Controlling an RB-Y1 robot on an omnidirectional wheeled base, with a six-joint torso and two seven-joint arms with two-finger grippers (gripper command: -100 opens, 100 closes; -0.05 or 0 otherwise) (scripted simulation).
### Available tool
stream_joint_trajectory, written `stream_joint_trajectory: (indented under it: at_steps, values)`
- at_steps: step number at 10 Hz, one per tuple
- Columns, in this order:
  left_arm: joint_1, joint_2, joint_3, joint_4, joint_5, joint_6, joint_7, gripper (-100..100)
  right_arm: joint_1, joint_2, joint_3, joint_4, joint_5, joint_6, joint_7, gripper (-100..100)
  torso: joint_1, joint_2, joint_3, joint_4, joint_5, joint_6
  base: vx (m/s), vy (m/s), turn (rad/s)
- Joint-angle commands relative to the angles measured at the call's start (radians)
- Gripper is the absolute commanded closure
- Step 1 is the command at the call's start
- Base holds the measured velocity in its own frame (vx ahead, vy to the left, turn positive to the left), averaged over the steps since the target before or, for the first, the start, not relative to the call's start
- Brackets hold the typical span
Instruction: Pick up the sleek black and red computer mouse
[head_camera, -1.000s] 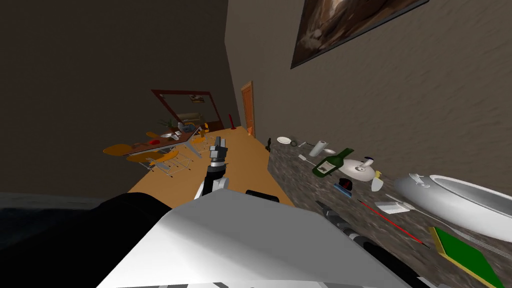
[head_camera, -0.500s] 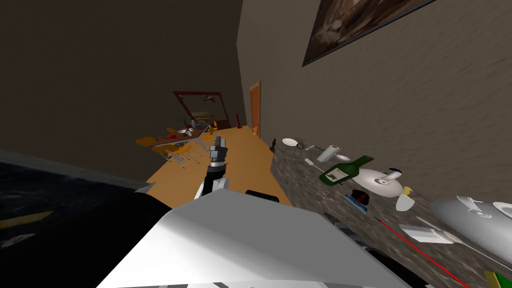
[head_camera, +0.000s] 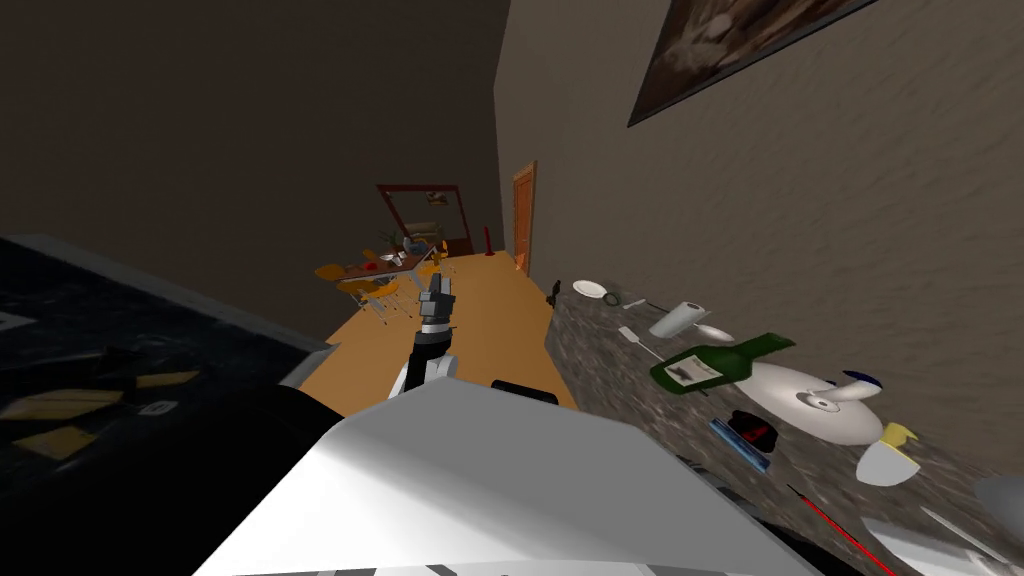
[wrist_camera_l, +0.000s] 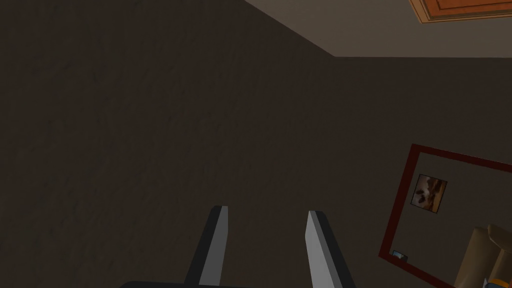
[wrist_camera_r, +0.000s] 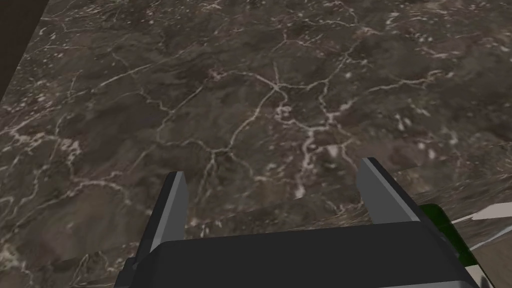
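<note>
Dark veined marble counter (head_camera: 600, 350) carries the black and red computer mouse (head_camera: 752, 430), resting on a thin blue pad (head_camera: 740, 450), at 5 o'clock from the green wine bottle (head_camera: 720, 362) lying on its side; white plate (head_camera: 800, 395) at 10 o'clock of the mouse. Right gripper (wrist_camera_r: 273, 172) hangs over bare marble, fingers spread wide, nothing between them. Left gripper (head_camera: 438, 285) at 9 o'clock from the mouse, well apart, out over the orange floor (head_camera: 490, 320), fingers parted, empty.
</note>
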Motion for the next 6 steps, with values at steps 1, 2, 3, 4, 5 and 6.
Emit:
stream_joint_trajectory:
  at_steps: [1,2,3,4,5,6]
  values:
    - [0.0,0.0,0.0,0.0,0.0,0.0,0.0,0,-0.007,-0.015,0.007,0.001,-0.003,0.031,-0.003,-100,0.0,0.0,0.0,0.0,0.0,0.0,0.022,-0.054,0.108]
    - [0.0,0.0,0.0,0.0,0.0,0.0,0.0,0,0.007,-0.045,0.0,0.005,-0.007,0.066,-0.006,-100,0.0,0.0,0.0,0.0,0.0,0.001,0.034,-0.074,0.205]
    - [0.0,0.0,0.0,0.0,0.0,0.0,0.0,0,0.019,-0.071,-0.008,0.01,-0.011,0.096,-0.009,-100,-0.001,-0.001,0.0,0.0,0.0,0.0,0.07,-0.132,0.298]
    - [0.0,0.0,0.0,0.0,0.0,0.0,0.0,0,0.029,-0.095,-0.016,0.016,-0.015,0.123,-0.01,-100,-0.004,-0.003,-0.002,-0.001,-0.001,0.0,0.084,-0.182,0.281]
    - [0.0,0.0,0.0,0.0,0.0,0.0,0.0,0,0.038,-0.116,-0.024,0.023,-0.019,0.151,-0.01,-100,-0.008,-0.004,-0.002,-0.001,-0.002,0.0,0.07,-0.209,0.217]
    - [0.0,0.0,0.0,0.0,0.0,0.0,0.0,0,0.038,-0.116,-0.024,0.023,-0.019,0.153,-0.01,-100,-0.01,-0.004,-0.002,-0.001,-0.002,0.0,0.053,-0.149,0.075]
